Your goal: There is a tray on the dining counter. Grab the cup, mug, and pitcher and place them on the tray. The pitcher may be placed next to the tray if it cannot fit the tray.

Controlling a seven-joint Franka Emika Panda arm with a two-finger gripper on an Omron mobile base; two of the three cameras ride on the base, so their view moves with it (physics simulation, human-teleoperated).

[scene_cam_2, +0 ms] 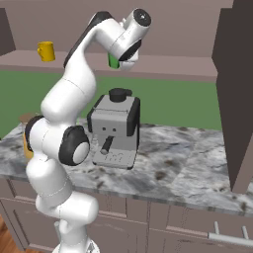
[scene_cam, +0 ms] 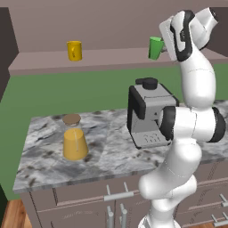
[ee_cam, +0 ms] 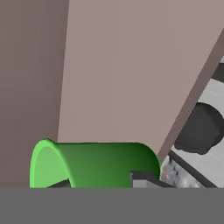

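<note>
Green cup (ee_cam: 94, 164) sits right at the gripper (ee_cam: 103, 186), jaws narrowed onto it, one fingertip (ee_cam: 142, 179) against its outer wall, the other at the rim; looks clamped on the cup. Cup is up at the back shelf (scene_cam: 111, 58), beside the yellow mug (scene_cam: 74, 50). Pitcher (scene_cam: 74, 139) stands on the marble worktop (scene_cam: 107, 156), left of the coffee machine (scene_cam: 149, 113).

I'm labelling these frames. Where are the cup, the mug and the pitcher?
cup (scene_cam: 155, 48): left base view, green side wall.
mug (scene_cam: 74, 50): left base view, yellow body, on the ledge.
pitcher (scene_cam: 75, 143): left base view, orange-filled glass body.
</note>
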